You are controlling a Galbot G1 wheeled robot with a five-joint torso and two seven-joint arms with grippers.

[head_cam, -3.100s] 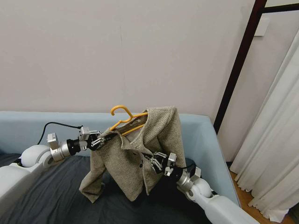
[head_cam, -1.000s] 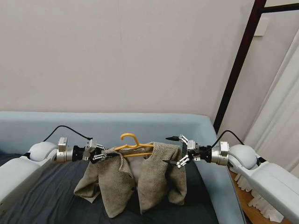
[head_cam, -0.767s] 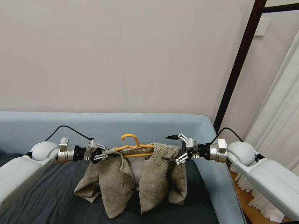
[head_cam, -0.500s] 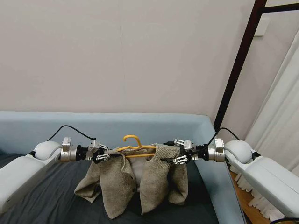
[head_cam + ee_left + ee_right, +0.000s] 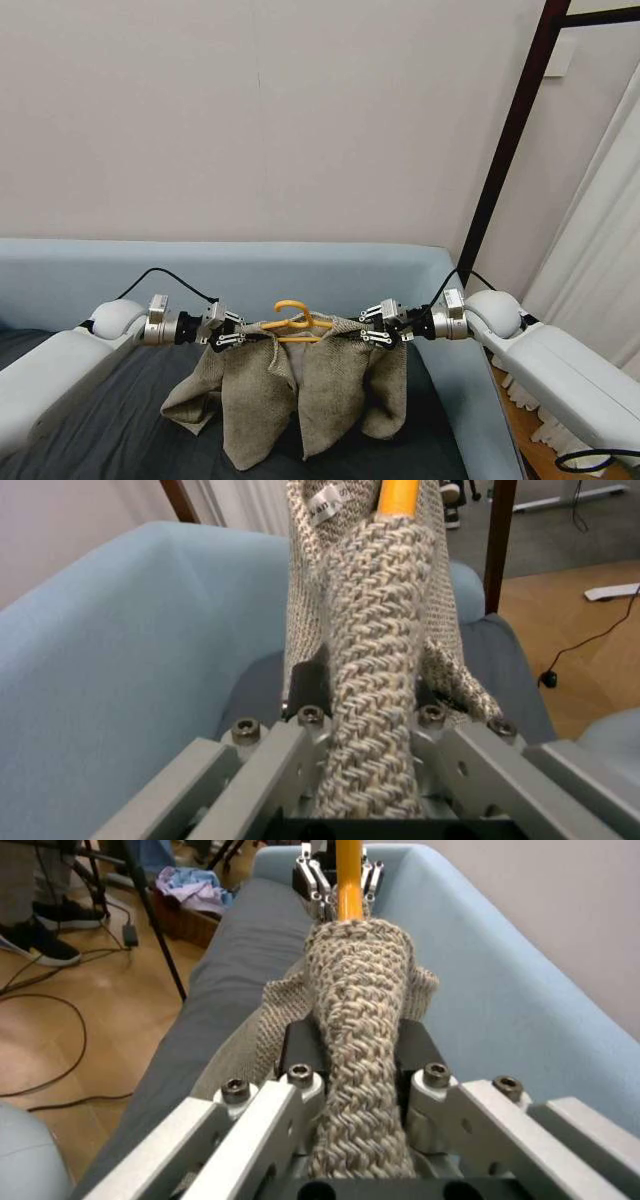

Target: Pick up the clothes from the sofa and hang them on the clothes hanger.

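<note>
Below: sofa (image 5: 60,272); at right: dark post (image 5: 505,150). Clamped on jacket (image 5: 330,390) shoulders over hanger (image 5: 295,312): left gripper (image 5: 228,335), right gripper (image 5: 378,331); 2 forearms level.

Pale blue sofa (image 5: 100,265), dark seat cushion (image 5: 100,430)

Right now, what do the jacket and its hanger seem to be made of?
The jacket looks like coarse, matte, wool-like woven cloth, judging by its beige-and-brown herringbone weave seen close up. The hanger is probably plastic: smooth, slightly glossy, evenly orange-yellow. Coated metal cannot be ruled out.
</note>
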